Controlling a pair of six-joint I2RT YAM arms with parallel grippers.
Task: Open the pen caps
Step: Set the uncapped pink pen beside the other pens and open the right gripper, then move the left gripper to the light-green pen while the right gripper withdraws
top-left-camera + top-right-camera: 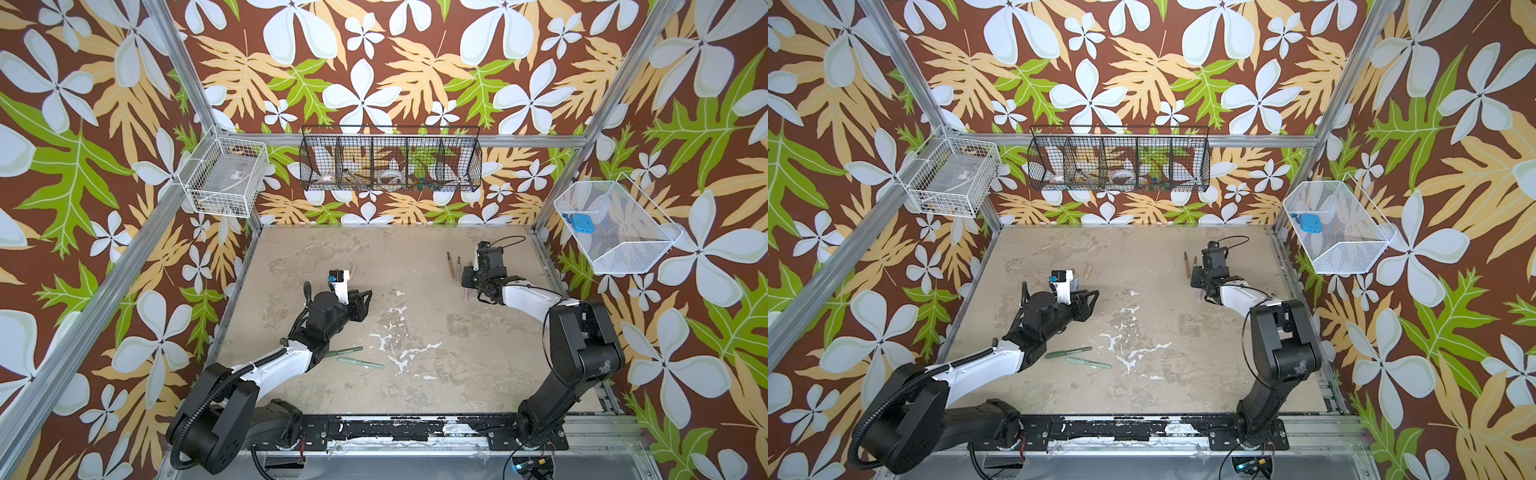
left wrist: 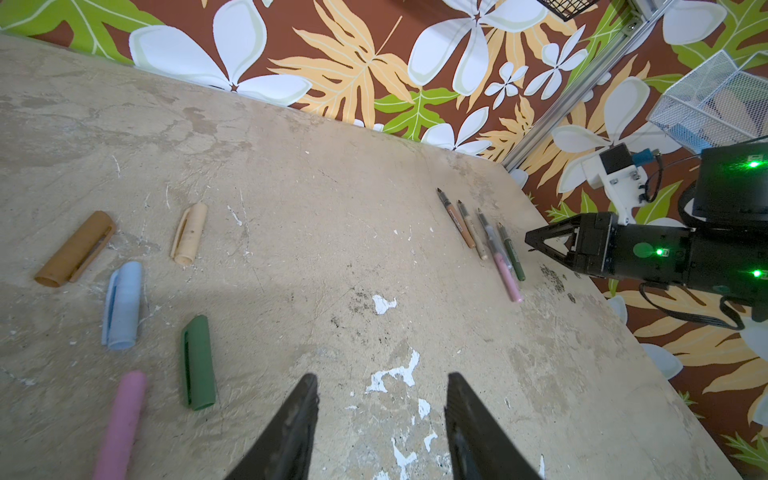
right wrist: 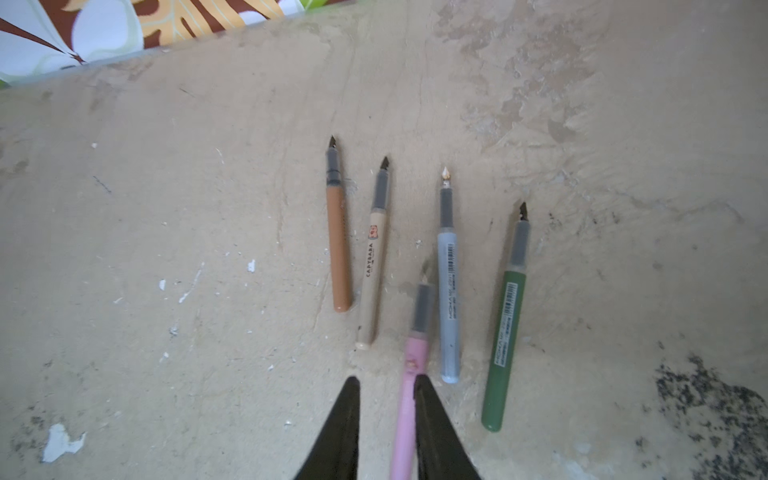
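In the right wrist view, uncapped pens lie side by side on the table: brown point(image 3: 338, 245), beige point(image 3: 372, 270), light blue point(image 3: 449, 291) and green point(image 3: 505, 332). A pink pen point(image 3: 411, 386) lies on the table below the jaws of my right gripper point(image 3: 386, 384). That gripper is open. The left wrist view shows loose pen caps: brown point(image 2: 75, 249), beige point(image 2: 190, 234), light blue point(image 2: 122, 305), green point(image 2: 198, 362) and pink point(image 2: 122, 424). My left gripper point(image 2: 382, 386) hangs open and empty beside them. Two green pens point(image 1: 343, 352) point(image 1: 360, 363) lie by the left arm.
A black wire basket point(image 1: 390, 160) hangs on the back wall. A white wire basket point(image 1: 226, 176) is mounted at the left corner and a white mesh basket point(image 1: 615, 228) on the right wall. Aluminium frame rails point(image 1: 548, 266) border the table.
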